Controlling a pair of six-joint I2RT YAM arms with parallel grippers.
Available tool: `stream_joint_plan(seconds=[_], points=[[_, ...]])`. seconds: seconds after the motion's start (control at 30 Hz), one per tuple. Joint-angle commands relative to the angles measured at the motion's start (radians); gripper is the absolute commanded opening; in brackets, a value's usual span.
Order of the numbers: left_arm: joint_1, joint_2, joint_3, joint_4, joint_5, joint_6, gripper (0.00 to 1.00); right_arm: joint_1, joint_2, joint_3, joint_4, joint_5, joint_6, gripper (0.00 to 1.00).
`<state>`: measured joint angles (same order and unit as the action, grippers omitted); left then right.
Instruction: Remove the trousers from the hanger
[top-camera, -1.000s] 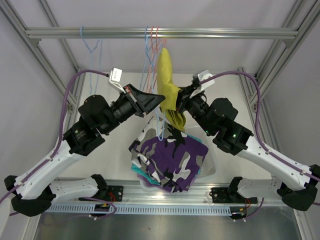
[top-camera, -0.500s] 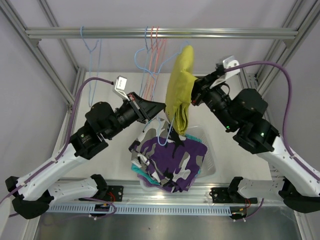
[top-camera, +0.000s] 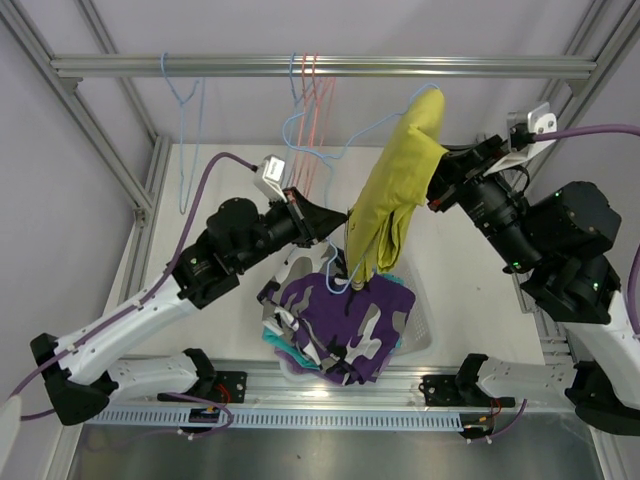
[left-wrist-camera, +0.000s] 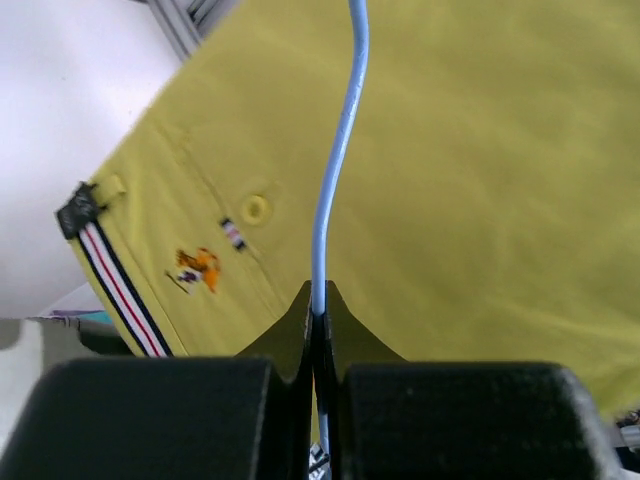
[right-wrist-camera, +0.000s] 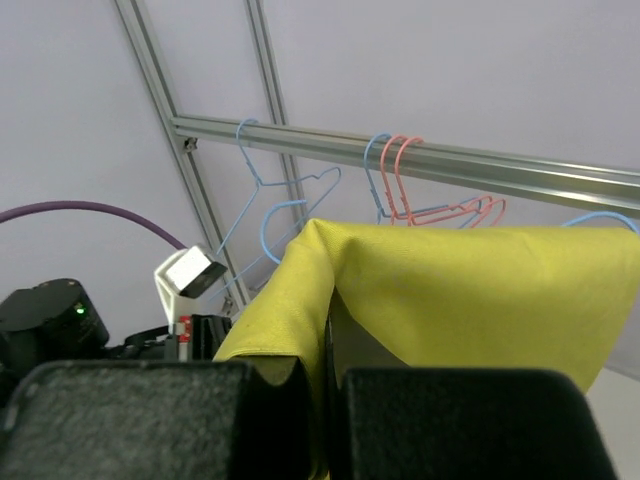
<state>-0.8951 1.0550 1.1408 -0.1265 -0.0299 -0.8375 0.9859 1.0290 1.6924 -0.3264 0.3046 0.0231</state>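
Mustard trousers (top-camera: 395, 205): light, limp, soft cloth, likely to slide easily off wire, being held up above the table, apparently draped on a thin blue hanger (left-wrist-camera: 335, 170). The upper fold is being gripped in the closed right jaws; the hanger wire is being pinched in the closed left jaws. Basket (top-camera: 425, 322): purple camouflage trousers (top-camera: 345, 320) are being kept on top, teal trousers (top-camera: 275, 340) beneath.
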Motion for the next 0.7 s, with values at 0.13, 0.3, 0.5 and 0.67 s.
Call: stream_joint_plan(seconds=[0.13, 0.3, 0.5, 0.67], points=[[-0.013, 0.085, 0.039, -0.030, -0.014, 0.093, 0.00, 0.000, 0.034, 0.260, 0.018, -0.045, -0.002, 0.00], [-0.037, 0.109, -0.010, -0.019, -0.045, 0.152, 0.00, 0.000, 0.051, 0.337, -0.037, -0.053, -0.008, 0.00], [-0.074, 0.099, -0.035, -0.051, -0.057, 0.268, 0.00, 0.000, 0.023, 0.349, -0.082, -0.044, -0.018, 0.00], [-0.085, 0.042, -0.116, -0.050, -0.071, 0.293, 0.01, 0.000, -0.001, 0.351, -0.112, -0.036, -0.018, 0.00]])
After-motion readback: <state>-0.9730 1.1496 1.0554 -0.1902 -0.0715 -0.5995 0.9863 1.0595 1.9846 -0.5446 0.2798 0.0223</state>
